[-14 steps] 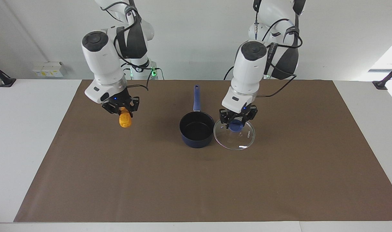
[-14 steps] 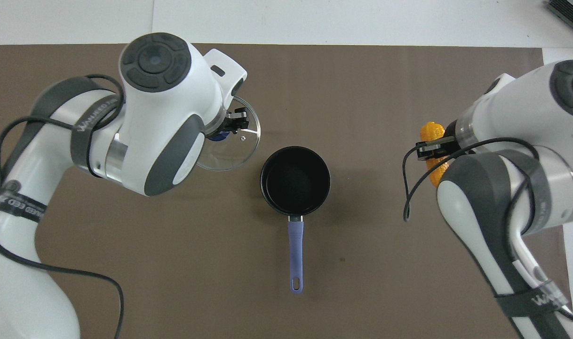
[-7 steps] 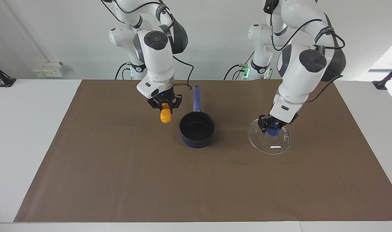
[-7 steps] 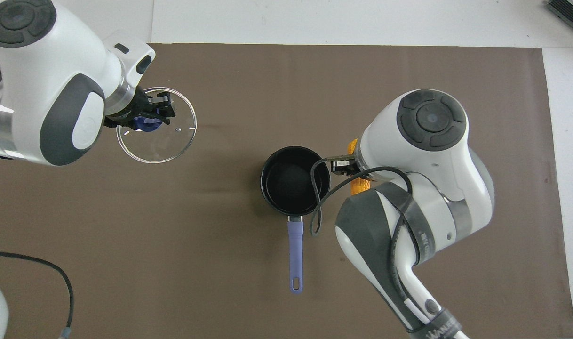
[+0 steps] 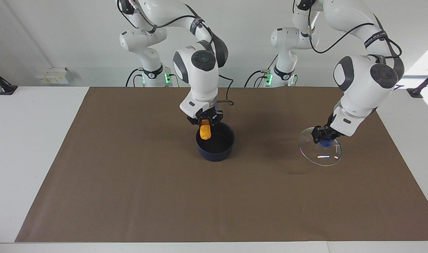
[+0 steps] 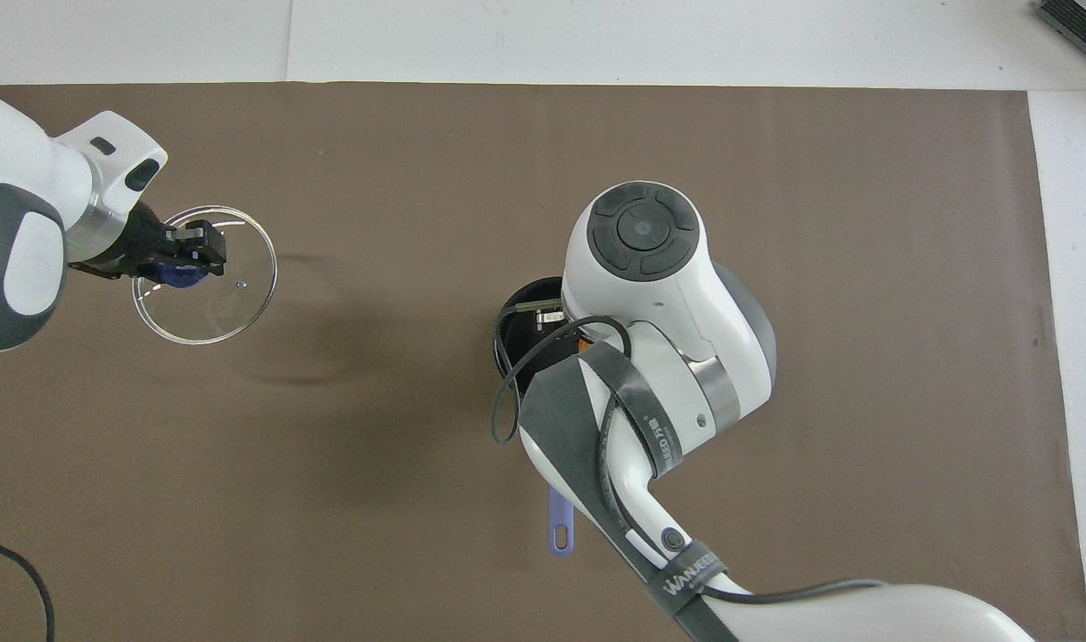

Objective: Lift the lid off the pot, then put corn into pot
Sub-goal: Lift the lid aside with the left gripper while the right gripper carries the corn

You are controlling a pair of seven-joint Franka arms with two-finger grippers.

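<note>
The dark blue pot stands open at the middle of the brown mat, mostly covered by the right arm in the overhead view. My right gripper is shut on the orange-yellow corn and holds it upright over the pot's mouth, its lower end about level with the rim. My left gripper is shut on the blue knob of the clear glass lid and holds it tilted well above the mat, toward the left arm's end of the table. The lid also shows in the overhead view, held by the left gripper.
The pot's long blue handle points toward the robots; only its end shows in the overhead view. The brown mat covers the table between white margins. A cable loops from the right arm beside the pot.
My right gripper has carried the corn sideways from beside the pot to over its mouth. My left gripper has carried the lid farther toward the left arm's end of the table.
</note>
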